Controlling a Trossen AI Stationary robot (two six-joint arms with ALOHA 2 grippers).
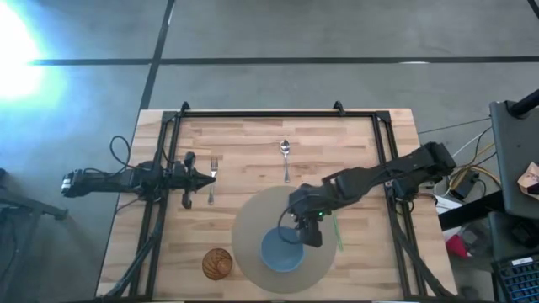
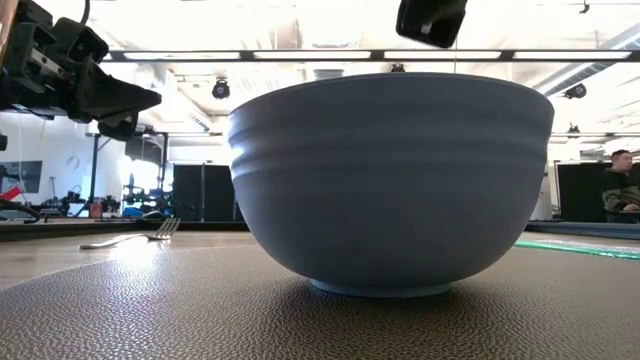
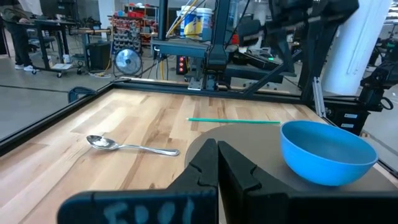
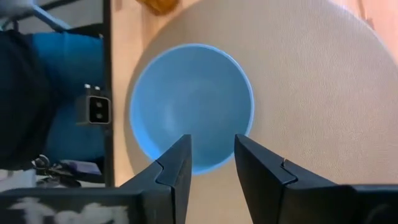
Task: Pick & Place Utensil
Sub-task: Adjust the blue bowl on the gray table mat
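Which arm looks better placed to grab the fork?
Left, probably. The left gripper, fingers shut, hovers right beside the fork. The right gripper hangs only slightly open over the blue bowl.

A workshop: concrete floor [image 1: 337, 34], equipment racks [image 3: 134, 25], ceiling strip lights [image 2: 300, 55].

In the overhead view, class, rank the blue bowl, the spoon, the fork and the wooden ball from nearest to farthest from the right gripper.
1. Blue bowl: right under the right gripper, on the round mat.
2. Spoon: toward the table's far edge.
3. Wooden ball: at the near-left.
4. Fork: far left, by the left gripper.
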